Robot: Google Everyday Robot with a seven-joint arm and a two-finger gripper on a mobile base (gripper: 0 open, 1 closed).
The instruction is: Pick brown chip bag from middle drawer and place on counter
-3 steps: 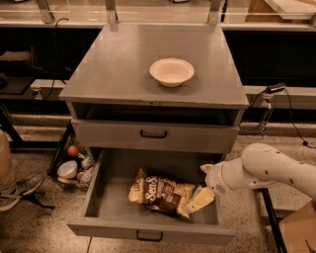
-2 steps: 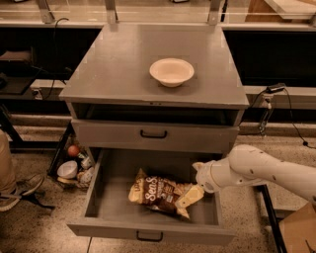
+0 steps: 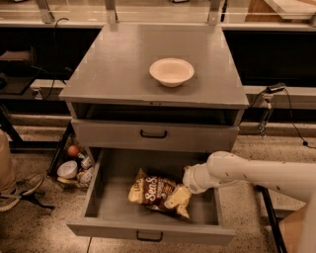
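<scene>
The place looks like a robot test lab or a workshop, not a home. A plain grey metal cabinet with a flat worktop [image 3: 113, 69] stands on a speckled hard floor [image 3: 39, 232]. Metal posts [image 3: 111, 10] rise behind it, and loose cables [image 3: 265, 113] hang at the right. A white robot arm [image 3: 256, 173] reaches in from the right. Its gripper [image 3: 187, 184] is low in the open middle drawer [image 3: 148, 232], at the right end of the brown chip bag [image 3: 158, 190]. Small objects [image 3: 74, 165] lie in a bin on the floor beside the cabinet.

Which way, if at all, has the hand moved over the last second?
Yes. The hand has moved left, away from the right wall of the drawer and toward the right end of the bag.
</scene>
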